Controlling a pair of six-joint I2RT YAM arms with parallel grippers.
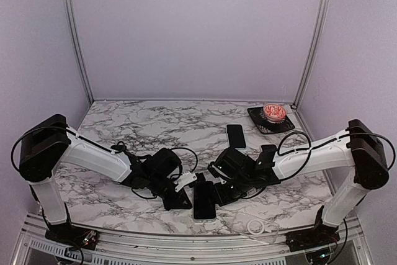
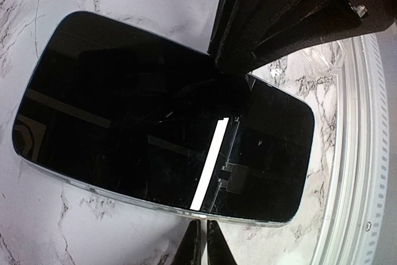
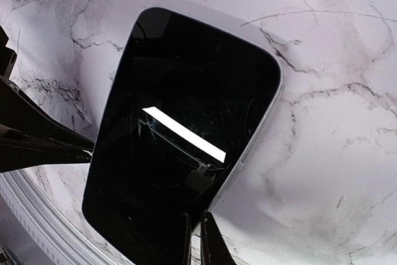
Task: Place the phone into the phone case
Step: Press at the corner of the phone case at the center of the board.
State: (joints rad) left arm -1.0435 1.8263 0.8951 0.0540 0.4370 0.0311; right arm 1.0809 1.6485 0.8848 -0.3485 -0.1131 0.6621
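Observation:
The phone (image 1: 205, 202) lies flat, black screen up, near the table's front edge between my two grippers. The phone's own silver rim (image 3: 273, 72) runs around it, and the same rim (image 2: 124, 192) shows along the phone's long side in the left wrist view. My left gripper (image 2: 203, 235) is shut, its tips touching that edge of the phone (image 2: 149, 116). My right gripper (image 3: 197, 240) is closed down astride the opposite edge of the phone (image 3: 180, 110), one finger over the screen and one outside the rim.
A second flat black slab (image 1: 236, 135) lies farther back, mid-table. A black mat with a red-and-white dish (image 1: 273, 113) sits at the back right. The clear phone case with a white ring lies on the table, front right of the phone. The metal rail (image 2: 366, 153) runs just beside the phone.

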